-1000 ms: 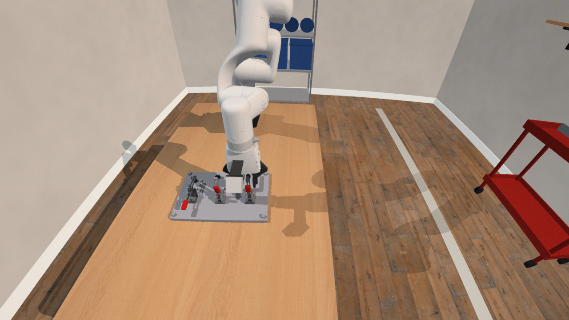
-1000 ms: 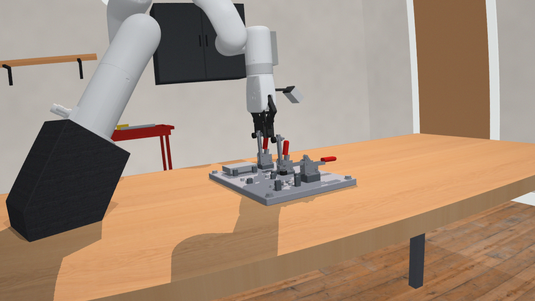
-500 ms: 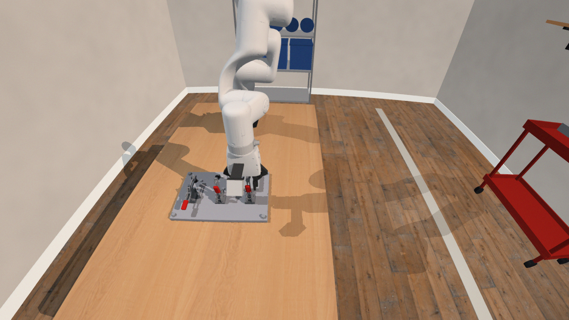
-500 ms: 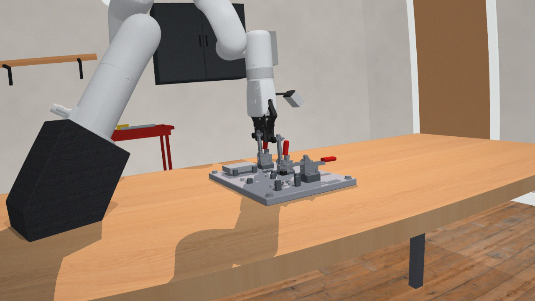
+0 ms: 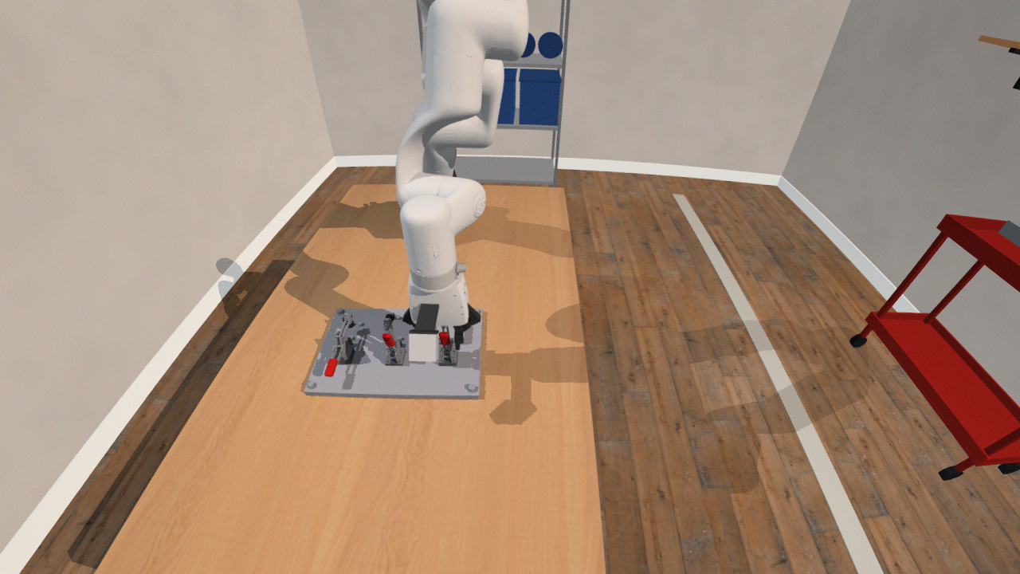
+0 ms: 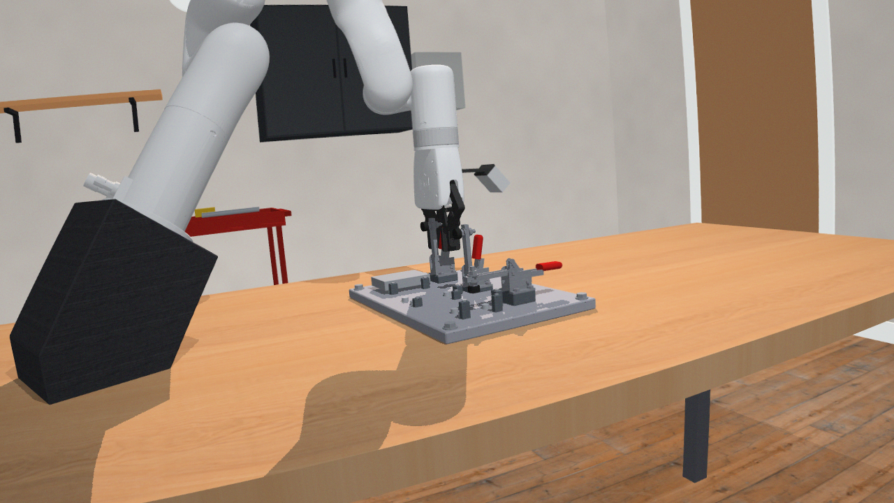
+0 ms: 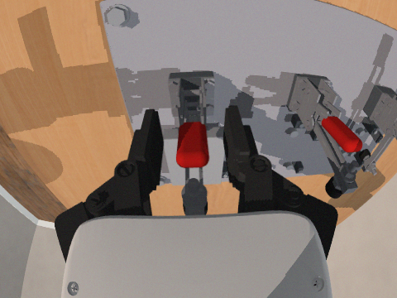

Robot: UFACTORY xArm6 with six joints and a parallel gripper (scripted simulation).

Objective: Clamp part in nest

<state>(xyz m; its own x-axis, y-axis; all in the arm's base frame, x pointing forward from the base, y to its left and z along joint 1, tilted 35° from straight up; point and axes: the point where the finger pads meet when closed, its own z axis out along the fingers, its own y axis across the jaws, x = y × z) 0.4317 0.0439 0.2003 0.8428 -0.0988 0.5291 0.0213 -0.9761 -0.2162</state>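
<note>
A robot arm's black gripper [image 5: 440, 335] [image 6: 443, 240] [image 7: 192, 123], about half open and holding nothing, points down around the upright red handle [image 5: 445, 338] [image 7: 193, 145] of an open clamp, its fingers apart from it, while the flat gray part [image 6: 399, 280] [image 7: 215, 159] lies in that clamp's nest on the fixture plate [image 5: 399, 382] [image 6: 447, 336] [image 7: 248, 45].

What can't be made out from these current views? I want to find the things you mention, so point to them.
- Part's [image 6: 399, 281] [image 7: 173, 175] contact with its rest pads: hidden beneath it in the exterior and wrist views.
- Part in the top view: screened by the arm [image 5: 435, 242] and camera.
- Third red handle: cut off by the wrist view's right edge.
- Arm's upper joints: cut off by the exterior view's top edge.
</note>
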